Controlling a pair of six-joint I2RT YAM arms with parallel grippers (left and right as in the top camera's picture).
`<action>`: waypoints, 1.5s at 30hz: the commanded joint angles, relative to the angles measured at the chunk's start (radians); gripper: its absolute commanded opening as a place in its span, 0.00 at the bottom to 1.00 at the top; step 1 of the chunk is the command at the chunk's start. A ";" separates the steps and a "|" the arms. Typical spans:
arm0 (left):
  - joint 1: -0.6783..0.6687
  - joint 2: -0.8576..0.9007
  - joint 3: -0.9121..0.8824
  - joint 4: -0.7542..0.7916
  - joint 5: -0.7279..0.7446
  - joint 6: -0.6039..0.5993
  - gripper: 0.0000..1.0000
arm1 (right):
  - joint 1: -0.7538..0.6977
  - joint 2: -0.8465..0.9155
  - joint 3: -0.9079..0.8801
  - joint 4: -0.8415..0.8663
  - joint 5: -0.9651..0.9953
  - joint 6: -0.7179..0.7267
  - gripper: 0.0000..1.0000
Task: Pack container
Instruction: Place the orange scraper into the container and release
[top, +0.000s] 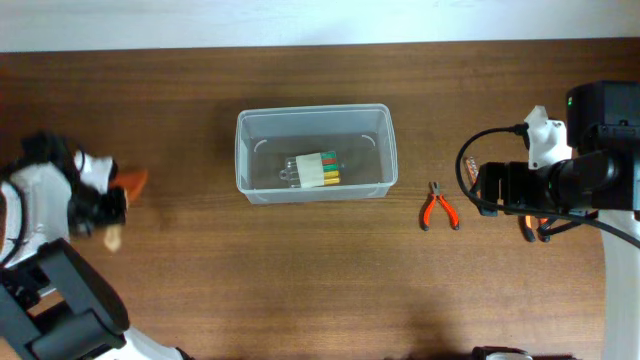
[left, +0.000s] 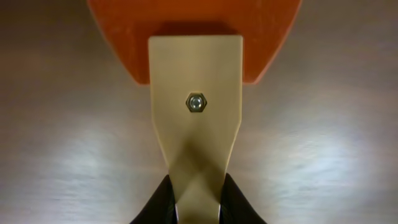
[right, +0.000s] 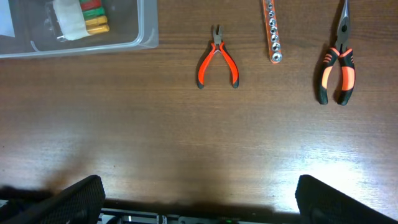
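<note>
The clear plastic container (top: 242, 150) stands at the table's middle; its corner shows in the right wrist view (right: 146, 34). Inside lies a white holder with coloured bits (top: 318, 170). My left gripper (left: 197, 202) at the far left (top: 108, 212) is shut on the beige handle of a scraper with an orange blade (left: 193, 37), held over the wood. My right gripper (right: 199, 199) is open and empty, right of the container, above bare table. Small red pliers (top: 438, 208) lie between the container and my right arm.
In the right wrist view, small red pliers (right: 217, 62), a rail of sockets (right: 272, 31) and orange-black long-nose pliers (right: 337, 65) lie in a row. The long-nose pliers (top: 530, 228) are mostly hidden under my right arm overhead.
</note>
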 joint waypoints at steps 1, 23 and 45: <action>-0.098 -0.050 0.205 -0.064 0.032 -0.007 0.02 | -0.006 0.002 0.001 0.000 0.002 0.000 0.99; -0.781 0.115 0.550 0.034 0.043 0.598 0.01 | -0.006 0.002 0.001 0.000 0.002 0.000 0.99; -0.820 0.451 0.549 0.029 0.111 0.594 0.02 | -0.006 0.002 0.001 0.000 0.025 0.001 0.99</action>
